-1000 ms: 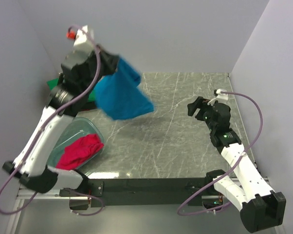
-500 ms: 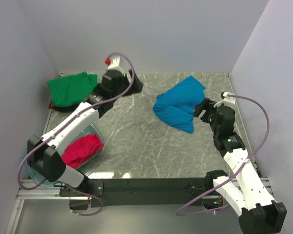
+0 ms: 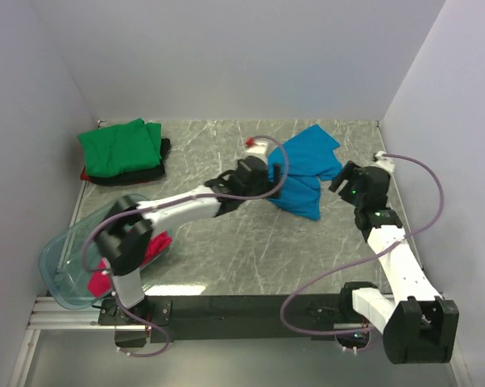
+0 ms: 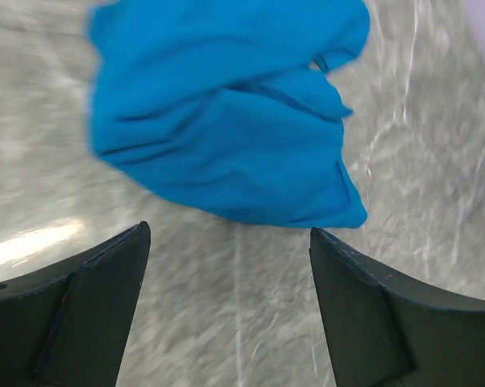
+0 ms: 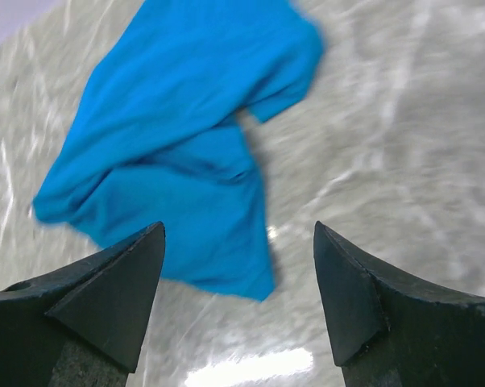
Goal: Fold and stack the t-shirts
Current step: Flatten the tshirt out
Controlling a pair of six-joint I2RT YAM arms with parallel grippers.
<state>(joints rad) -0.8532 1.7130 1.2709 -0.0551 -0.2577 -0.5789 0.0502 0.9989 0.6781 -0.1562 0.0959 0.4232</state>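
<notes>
Dropped blue t-shirt [image 3: 311,161] now lies crumpled — both jaws apart.

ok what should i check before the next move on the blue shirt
1. left claw empty: ok, jaws apart, nothing between them.
2. right claw empty: ok, jaws apart.
3. blue shirt down on the table: ok, it lies free between both claws.
4. blue shirt spread flat for folding: not ok, it is bunched and creased.
5. corners or hem to grab: ok, several edges and corners lie in plain view.
6. stack ready: ok, green shirt lies on the black shirt at the far left.
</notes>
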